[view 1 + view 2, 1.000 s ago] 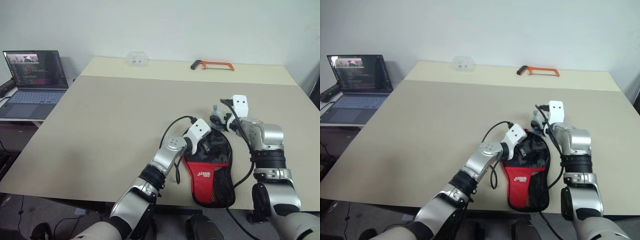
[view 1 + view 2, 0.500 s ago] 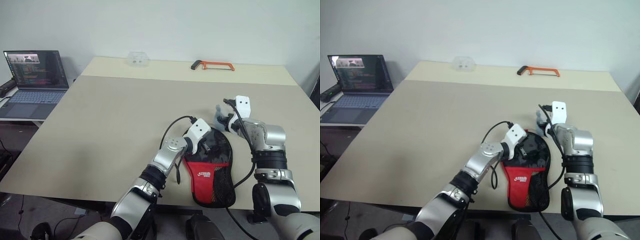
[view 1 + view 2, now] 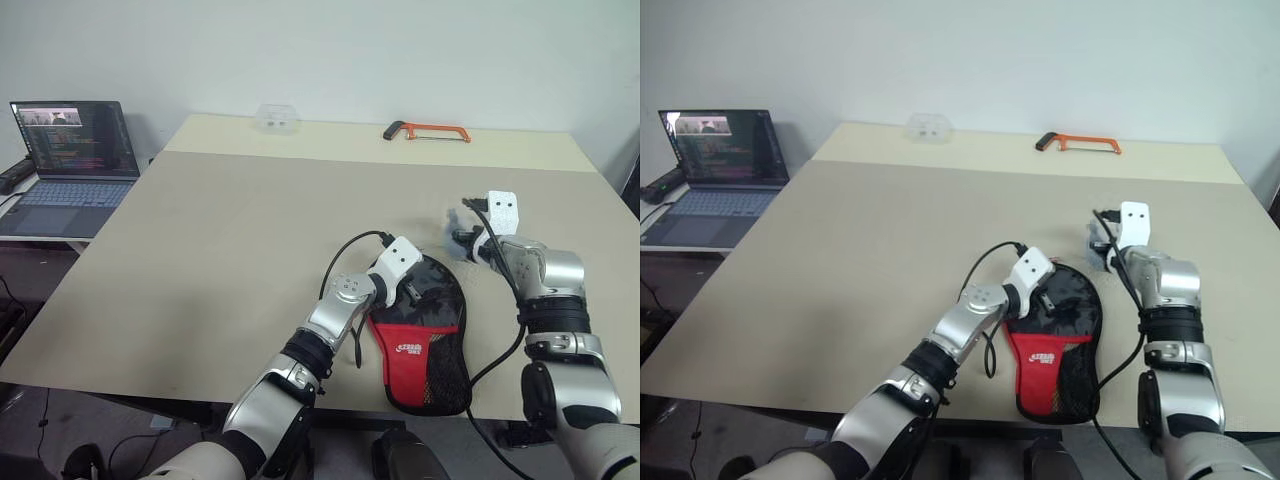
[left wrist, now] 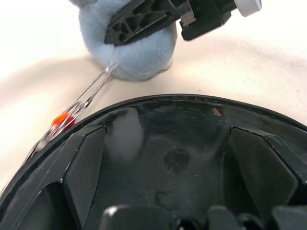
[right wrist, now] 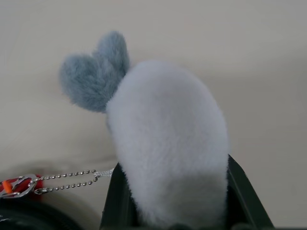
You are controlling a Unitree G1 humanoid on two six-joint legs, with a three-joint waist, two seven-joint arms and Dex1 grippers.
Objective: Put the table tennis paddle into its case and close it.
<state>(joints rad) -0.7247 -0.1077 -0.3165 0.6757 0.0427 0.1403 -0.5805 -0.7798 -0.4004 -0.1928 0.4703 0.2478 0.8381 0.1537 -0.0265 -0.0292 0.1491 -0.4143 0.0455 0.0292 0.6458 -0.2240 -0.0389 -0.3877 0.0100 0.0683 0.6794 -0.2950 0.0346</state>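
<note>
The black-and-red fabric paddle case (image 3: 425,335) lies lower right of centre on the beige worktop (image 3: 220,240). The right hand (image 5: 170,213) pinches its fluffy blue-and-white ball charm (image 5: 168,143); the left hand (image 3: 410,290) rests spread wide on the case.

My case (image 3: 424,335) is black with a red panel bearing a white logo and black mesh, its fluffy charm (image 5: 163,139) light blue and white with a blue tuft, hung on a silver bead chain (image 5: 72,181).
</note>
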